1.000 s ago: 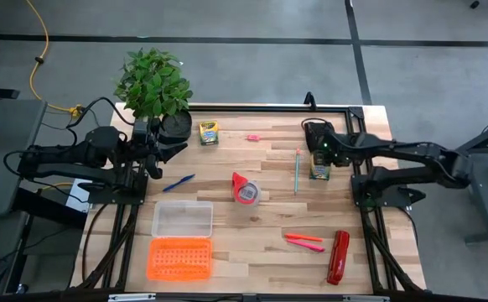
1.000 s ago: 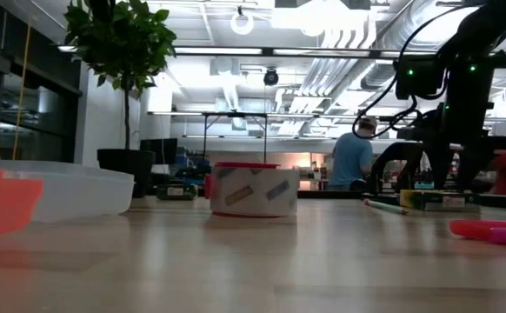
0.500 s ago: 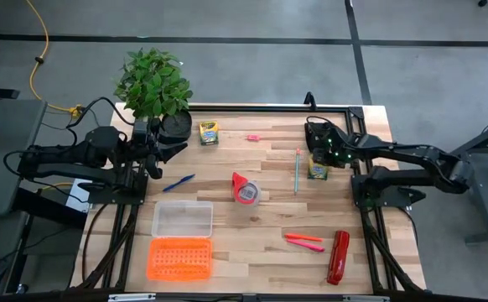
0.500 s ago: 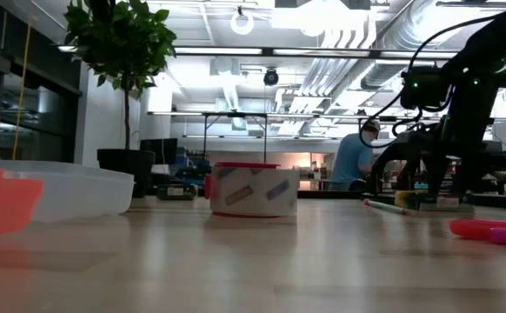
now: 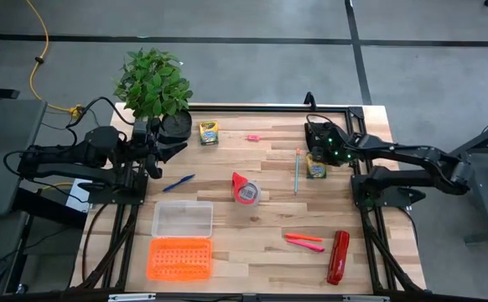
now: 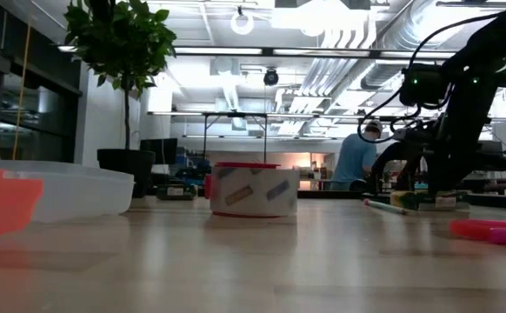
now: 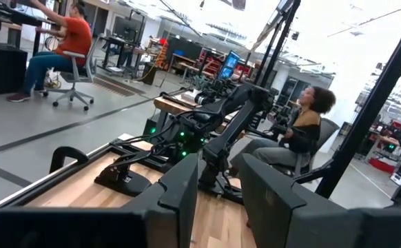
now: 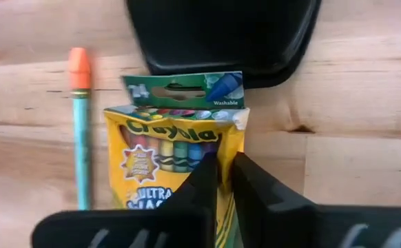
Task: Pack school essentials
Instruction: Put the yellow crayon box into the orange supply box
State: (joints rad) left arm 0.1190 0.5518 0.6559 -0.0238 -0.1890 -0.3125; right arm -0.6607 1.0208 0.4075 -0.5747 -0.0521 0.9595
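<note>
Wooden worktop [image 5: 227,176] on a dark frame, grey floor around it, potted plant [image 5: 152,82] at the far left corner.

Right hand [image 5: 315,155] lowered over crayon box 1 [image 5: 317,168] on the far right part of the worktop. In the right wrist view, fingers [image 8: 207,189] drawn almost together at the box's printed face, with only a thin bit of it between them. Hold on the box: just closing on it. Teal pencil [image 5: 296,170] just beside this box, parallel to it, not touching.

Left hand [image 5: 156,159] parked at the left edge next to the plant pot. Fingers part-way open, nothing between them.

Crayon box 2 [image 5: 208,132] near the far edge, close to the pot. Tiny pink piece [image 5: 252,137] to its right. Blue pen [image 5: 179,182] near the left hand. 2 pink-red markers [image 5: 304,242] near the front right, beside the red stapler [image 5: 338,257]. Tape roll [image 5: 246,189] at the centre. Clear case [image 5: 182,218] and orange tray [image 5: 179,257] at the front left, touching.
</note>
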